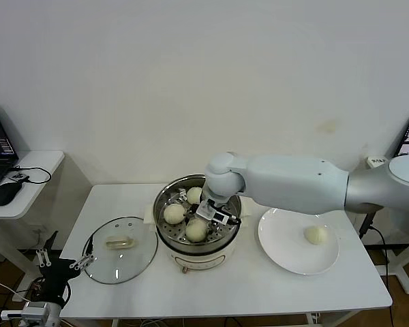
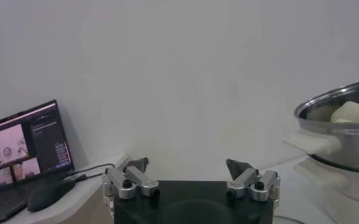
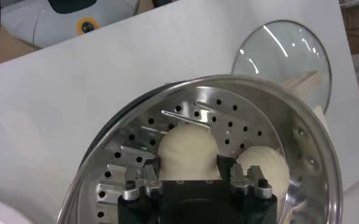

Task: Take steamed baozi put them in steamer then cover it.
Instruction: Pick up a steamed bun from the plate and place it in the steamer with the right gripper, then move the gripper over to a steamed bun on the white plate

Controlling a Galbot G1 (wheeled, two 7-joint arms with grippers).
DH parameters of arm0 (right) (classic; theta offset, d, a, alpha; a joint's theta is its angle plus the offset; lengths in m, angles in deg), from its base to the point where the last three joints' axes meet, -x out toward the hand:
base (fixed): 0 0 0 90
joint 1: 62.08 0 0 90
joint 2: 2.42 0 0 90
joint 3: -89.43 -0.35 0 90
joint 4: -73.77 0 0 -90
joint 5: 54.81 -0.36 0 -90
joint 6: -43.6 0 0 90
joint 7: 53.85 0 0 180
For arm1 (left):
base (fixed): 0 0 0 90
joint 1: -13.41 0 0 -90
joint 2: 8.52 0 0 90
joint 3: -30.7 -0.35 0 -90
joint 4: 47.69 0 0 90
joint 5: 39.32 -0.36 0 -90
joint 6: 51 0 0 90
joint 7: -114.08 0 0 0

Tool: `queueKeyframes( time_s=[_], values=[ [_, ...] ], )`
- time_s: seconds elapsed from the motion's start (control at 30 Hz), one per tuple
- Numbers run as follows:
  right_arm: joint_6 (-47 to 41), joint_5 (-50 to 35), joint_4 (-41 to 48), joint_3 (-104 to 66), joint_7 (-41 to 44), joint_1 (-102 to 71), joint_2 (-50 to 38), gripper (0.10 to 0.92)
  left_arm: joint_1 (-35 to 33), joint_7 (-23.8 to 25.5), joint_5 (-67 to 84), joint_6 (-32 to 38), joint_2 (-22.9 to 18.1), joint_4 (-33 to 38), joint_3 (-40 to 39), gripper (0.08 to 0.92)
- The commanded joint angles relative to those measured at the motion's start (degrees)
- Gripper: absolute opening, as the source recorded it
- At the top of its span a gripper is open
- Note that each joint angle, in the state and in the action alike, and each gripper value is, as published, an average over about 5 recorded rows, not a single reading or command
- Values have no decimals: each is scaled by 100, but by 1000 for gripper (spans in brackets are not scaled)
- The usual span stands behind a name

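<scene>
The steamer (image 1: 169, 240) stands mid-table with three baozi on its perforated tray. My right gripper (image 1: 206, 219) reaches into it and is opening at the front baozi (image 1: 196, 230), fingers on both its sides; in the right wrist view that baozi (image 3: 188, 149) sits between the fingers on the tray, with another (image 3: 264, 170) beside it. Two more lie at the left (image 1: 174, 214) and back (image 1: 194, 195). One baozi (image 1: 316, 235) lies on the white plate (image 1: 286, 253). The glass cover (image 1: 120, 259) lies flat left of the steamer. My left gripper (image 1: 60, 261) is open and parked left of the table.
A side table (image 1: 34, 163) with a laptop and mouse stands at the far left. The left wrist view shows the steamer's rim (image 2: 344, 103) at its right and a laptop screen (image 2: 24, 149). The cover also shows in the right wrist view (image 3: 283, 55).
</scene>
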Motion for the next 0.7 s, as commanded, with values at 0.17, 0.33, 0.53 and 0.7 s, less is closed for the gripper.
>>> queueKeyframes(
  time_s=[0.17,0.33,0.53,0.7],
  values=[
    [-261,-432,-111,-365,62,626,-789,821,19,8,5,-9,36,19,-4,823],
    [-1573,-579,-419,-349,-74,1007,-1633,823,33,11,43,-12,127,19,8,823],
    [-2670,-1134,-992,-317,-28,1086,-2891,823,50,11,123,-19,189,47,-47,823],
    [-2463,-640,-1132,-671,232,533,-3960,823,67,13,97,-21,216,97,-143,823]
  ],
)
